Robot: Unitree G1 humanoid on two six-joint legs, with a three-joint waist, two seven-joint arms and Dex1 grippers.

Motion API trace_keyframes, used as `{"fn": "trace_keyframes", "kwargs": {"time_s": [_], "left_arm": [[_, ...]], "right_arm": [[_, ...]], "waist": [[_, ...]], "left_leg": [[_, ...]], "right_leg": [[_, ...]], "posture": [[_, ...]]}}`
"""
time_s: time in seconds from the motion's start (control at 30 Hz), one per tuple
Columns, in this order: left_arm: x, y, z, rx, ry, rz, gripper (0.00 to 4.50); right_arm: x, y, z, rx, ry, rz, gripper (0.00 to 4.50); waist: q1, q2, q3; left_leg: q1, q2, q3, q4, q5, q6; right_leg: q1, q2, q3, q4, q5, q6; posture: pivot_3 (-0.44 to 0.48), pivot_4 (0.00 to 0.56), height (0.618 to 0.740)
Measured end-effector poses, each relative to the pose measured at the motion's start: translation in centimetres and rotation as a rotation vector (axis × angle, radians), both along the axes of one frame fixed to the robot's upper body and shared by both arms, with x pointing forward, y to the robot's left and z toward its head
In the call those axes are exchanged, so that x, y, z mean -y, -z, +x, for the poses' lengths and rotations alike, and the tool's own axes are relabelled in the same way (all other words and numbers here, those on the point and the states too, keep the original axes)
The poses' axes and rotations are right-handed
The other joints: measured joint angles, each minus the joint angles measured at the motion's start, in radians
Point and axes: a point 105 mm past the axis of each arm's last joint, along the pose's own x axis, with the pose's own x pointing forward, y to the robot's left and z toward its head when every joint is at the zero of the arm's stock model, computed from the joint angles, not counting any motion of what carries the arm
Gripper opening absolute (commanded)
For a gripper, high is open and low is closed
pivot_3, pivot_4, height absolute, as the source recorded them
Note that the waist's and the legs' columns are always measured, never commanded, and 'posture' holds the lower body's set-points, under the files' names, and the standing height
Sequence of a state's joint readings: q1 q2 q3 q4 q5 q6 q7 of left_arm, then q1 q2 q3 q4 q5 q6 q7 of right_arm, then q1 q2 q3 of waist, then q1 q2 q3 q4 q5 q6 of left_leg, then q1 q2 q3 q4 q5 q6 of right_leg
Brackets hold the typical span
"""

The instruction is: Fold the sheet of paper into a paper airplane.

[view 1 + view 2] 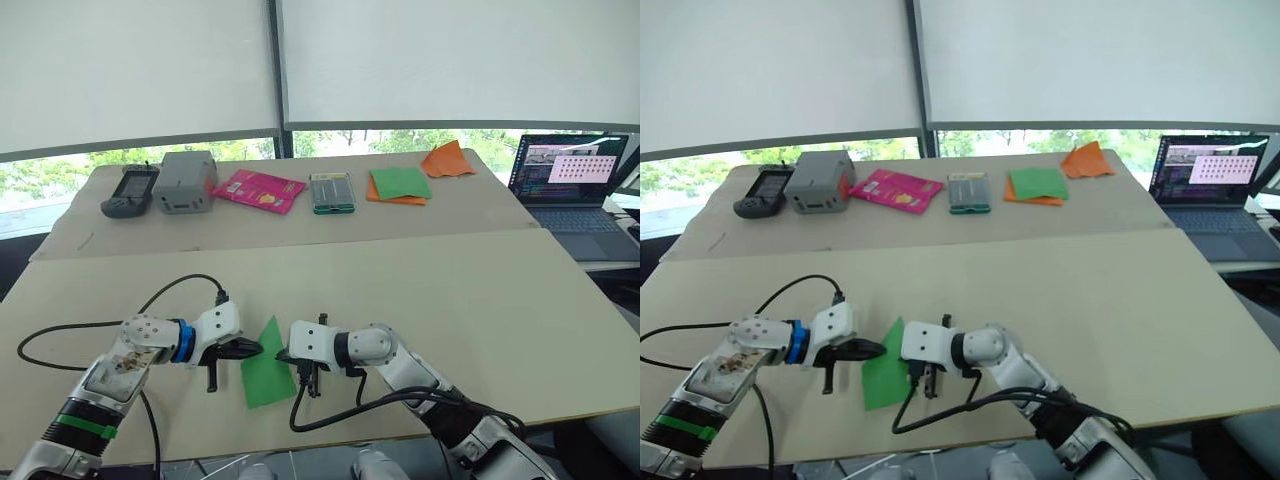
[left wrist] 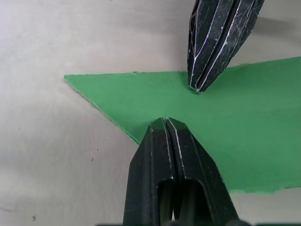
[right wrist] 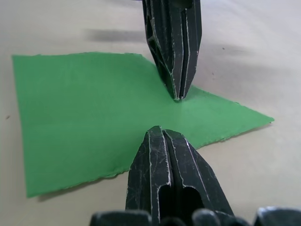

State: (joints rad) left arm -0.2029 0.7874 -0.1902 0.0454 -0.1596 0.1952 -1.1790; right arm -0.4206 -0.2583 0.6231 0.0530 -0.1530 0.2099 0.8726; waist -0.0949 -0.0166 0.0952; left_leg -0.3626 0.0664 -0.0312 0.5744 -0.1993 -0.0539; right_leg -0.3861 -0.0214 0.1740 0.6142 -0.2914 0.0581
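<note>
No legible text (anywhere visible)

Matt paper on a smooth pale table

The sheet of paper looks thin, matt and slightly rough-edged; the table beneath it is smooth, dull board; the left gripper and right gripper are scuffed black plastic.

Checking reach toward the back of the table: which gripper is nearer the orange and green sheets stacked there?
Right. The right gripper sits on the stack's side of the green paper; the left gripper presses the paper's opposite edge, farther from the stack.
</note>
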Motion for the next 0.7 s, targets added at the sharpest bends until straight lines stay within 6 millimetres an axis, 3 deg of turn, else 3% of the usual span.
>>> {"fn": "trace_keyframes", "kwargs": {"time_s": [0.7], "left_arm": [[-0.1,0.0,-0.1,-0.002,0.004,0.005,0.07]], "right_arm": [[1.1,0.6,-2.6,-0.057,-0.035,0.006,0.0]], "waist": [[-0.001,-0.002,0.001]], "left_leg": [[-0.001,0.0,0.0,0.0,-0.001,0.001]], "right_leg": [[0.0,0.0,0.0,-0.002,0.0,0.0]], "posture": [[0.0,0.15,0.74]]}}
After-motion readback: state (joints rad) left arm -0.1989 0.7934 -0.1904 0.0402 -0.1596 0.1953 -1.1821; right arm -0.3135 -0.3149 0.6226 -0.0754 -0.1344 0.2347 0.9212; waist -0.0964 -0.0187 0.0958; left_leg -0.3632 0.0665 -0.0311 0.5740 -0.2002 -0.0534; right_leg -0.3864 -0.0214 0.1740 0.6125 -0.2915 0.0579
